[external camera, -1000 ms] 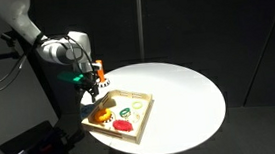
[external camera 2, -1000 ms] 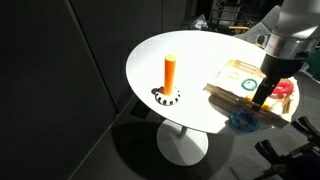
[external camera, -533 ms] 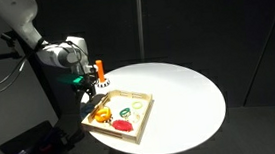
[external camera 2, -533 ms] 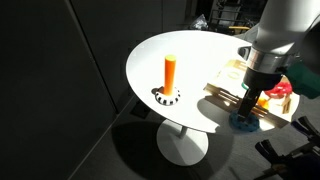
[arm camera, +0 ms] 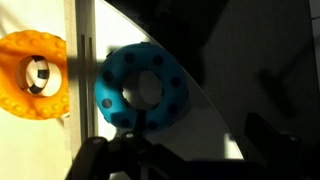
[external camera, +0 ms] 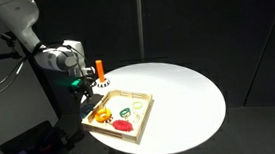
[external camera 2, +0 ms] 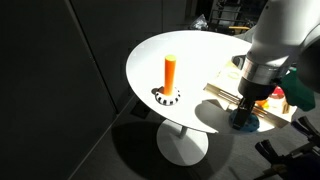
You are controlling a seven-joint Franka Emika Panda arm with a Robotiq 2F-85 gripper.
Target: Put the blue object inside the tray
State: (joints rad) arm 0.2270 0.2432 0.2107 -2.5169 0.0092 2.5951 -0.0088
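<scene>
Pincer [external camera 2: 246,107] lower, nearer blue object [external camera 2: 243,124]

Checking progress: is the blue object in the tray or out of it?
Out. In the wrist view the blue object lies on the table, outside the tray.

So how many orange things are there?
2: an upright orange cylinder on the white table, and an orange-yellow gear-shaped piece inside the light wooden tray. The arm may hide more.
</scene>
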